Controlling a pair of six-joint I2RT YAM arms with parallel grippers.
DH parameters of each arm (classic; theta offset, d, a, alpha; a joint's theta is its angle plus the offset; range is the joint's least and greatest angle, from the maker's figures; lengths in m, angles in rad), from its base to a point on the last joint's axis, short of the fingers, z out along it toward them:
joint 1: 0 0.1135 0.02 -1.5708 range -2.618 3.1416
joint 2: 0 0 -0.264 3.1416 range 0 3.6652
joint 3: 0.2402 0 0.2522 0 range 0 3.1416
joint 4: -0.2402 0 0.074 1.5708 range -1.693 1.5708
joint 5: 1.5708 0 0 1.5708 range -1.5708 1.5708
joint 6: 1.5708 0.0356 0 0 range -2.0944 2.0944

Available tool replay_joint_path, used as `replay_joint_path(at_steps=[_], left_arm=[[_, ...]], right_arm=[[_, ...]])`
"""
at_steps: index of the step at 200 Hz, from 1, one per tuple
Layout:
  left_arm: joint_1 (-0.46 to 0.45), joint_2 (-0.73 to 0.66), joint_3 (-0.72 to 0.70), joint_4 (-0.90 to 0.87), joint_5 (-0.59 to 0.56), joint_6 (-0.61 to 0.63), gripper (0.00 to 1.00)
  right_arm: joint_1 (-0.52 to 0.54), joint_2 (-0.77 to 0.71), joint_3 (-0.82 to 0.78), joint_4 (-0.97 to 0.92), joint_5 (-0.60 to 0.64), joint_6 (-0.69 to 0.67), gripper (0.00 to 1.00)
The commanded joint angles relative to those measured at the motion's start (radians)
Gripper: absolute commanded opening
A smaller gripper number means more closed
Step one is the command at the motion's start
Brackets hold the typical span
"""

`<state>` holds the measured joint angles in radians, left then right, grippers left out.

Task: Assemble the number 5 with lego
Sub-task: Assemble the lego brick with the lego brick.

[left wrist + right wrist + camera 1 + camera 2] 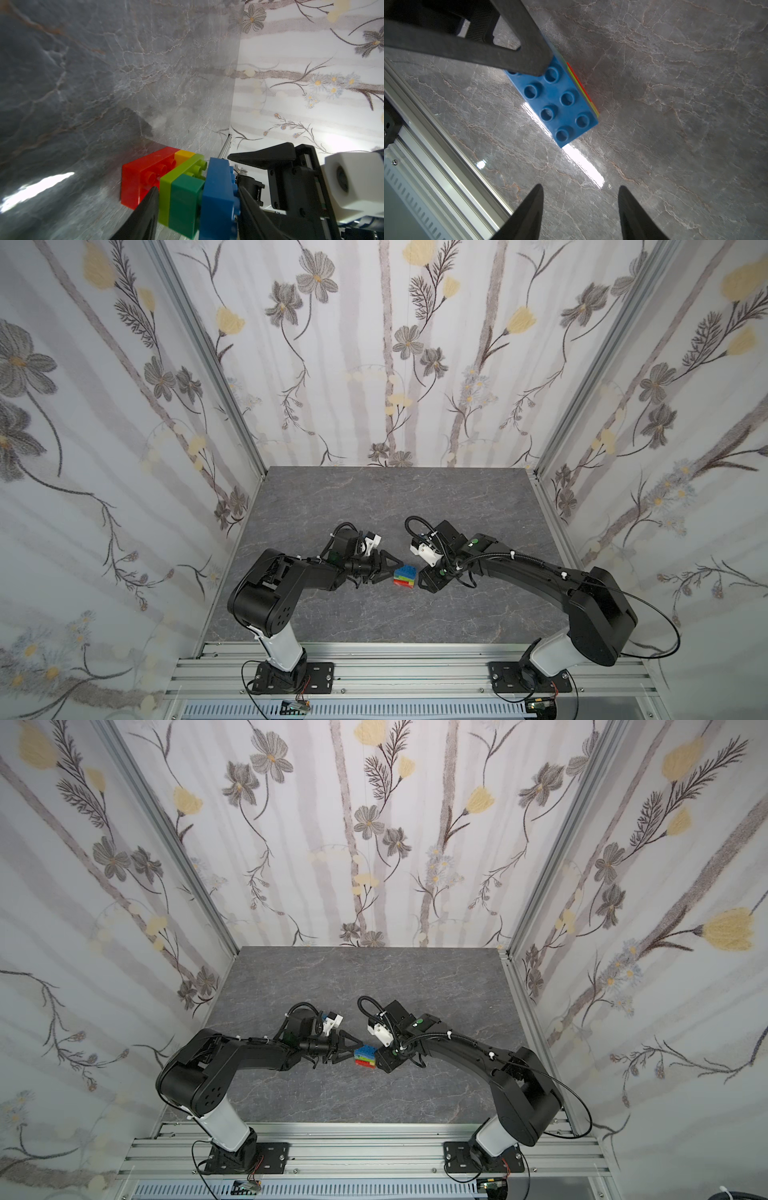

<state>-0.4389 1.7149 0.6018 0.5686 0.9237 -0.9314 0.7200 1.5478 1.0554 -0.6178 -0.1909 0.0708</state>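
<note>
Blue brick (556, 99) uppermost, the number 5 (404, 576) stands on the marble table (374, 497) between both grippers: left gripper (197, 189) straddles its height, pinch uncertain, while right gripper (580, 186) sits just beside it, jaws parted and empty.

Floral wallpaper walls (395, 364); grey marble tabletop (374, 497); aluminium rails (374, 672).
</note>
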Motion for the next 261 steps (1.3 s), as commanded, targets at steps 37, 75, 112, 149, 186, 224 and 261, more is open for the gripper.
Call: replay_joint_path(at_steps=[37,75,112,149,186,224,261], left_arm=[[0.001,-0.003,-0.008,0.048,0.006,-0.029,0.55],[0.001,0.008,-0.008,0.049,0.007,-0.027,0.52],[0.0,0.017,-0.004,0.047,0.01,-0.023,0.47],[0.0,0.019,0.003,0.035,0.014,-0.016,0.41],[0.002,0.012,0.009,0.001,0.01,0.002,0.46],[0.002,-0.015,0.018,-0.054,-0.002,0.033,0.71],[0.008,-0.038,0.018,-0.071,-0.008,0.036,0.8]], right_arm=[[0.001,0.012,0.003,0.03,0.005,0.001,0.57],[0.001,0.018,0.005,0.029,0.019,-0.003,0.57],[0.0,0.02,0.008,0.031,0.026,-0.01,0.56],[-0.004,0.017,0.011,0.031,0.029,-0.012,0.56],[-0.005,0.005,0.009,0.029,0.035,-0.012,0.57],[-0.008,-0.014,0.008,0.028,0.039,-0.014,0.58],[-0.006,-0.033,0.018,0.024,0.029,-0.027,0.58]])
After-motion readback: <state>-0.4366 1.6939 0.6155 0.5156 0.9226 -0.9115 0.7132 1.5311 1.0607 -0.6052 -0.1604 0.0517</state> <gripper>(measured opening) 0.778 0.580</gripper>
